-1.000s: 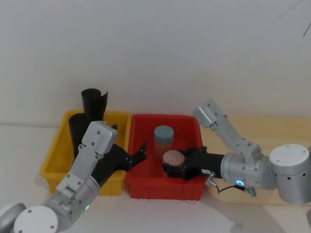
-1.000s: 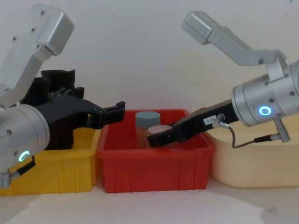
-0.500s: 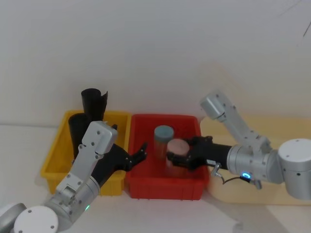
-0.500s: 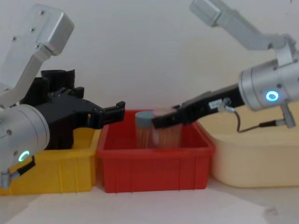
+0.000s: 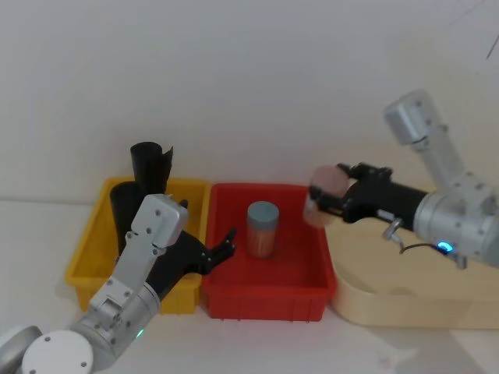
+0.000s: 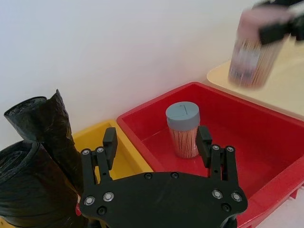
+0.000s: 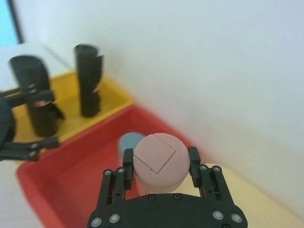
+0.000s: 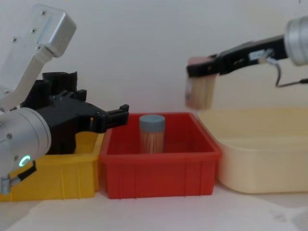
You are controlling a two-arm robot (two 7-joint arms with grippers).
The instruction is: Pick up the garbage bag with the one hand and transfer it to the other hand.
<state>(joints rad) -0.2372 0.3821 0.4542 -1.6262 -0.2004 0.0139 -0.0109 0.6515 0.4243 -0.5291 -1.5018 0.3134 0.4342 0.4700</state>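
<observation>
Head view: black, cylindrical garbage bag (image 5: 125, 205)

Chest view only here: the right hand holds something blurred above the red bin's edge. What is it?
Observer: A pink-lidded jar, gripped on both sides by the right hand.
Operator: The left hand hides the yellow bin. What's inside?
Observer: Two black rolls standing upright: a front roll and a back roll near the wall.
Operator: Is the left hand gripping either?
Observer: No. It is open and empty, fingers apart from both rolls.
</observation>
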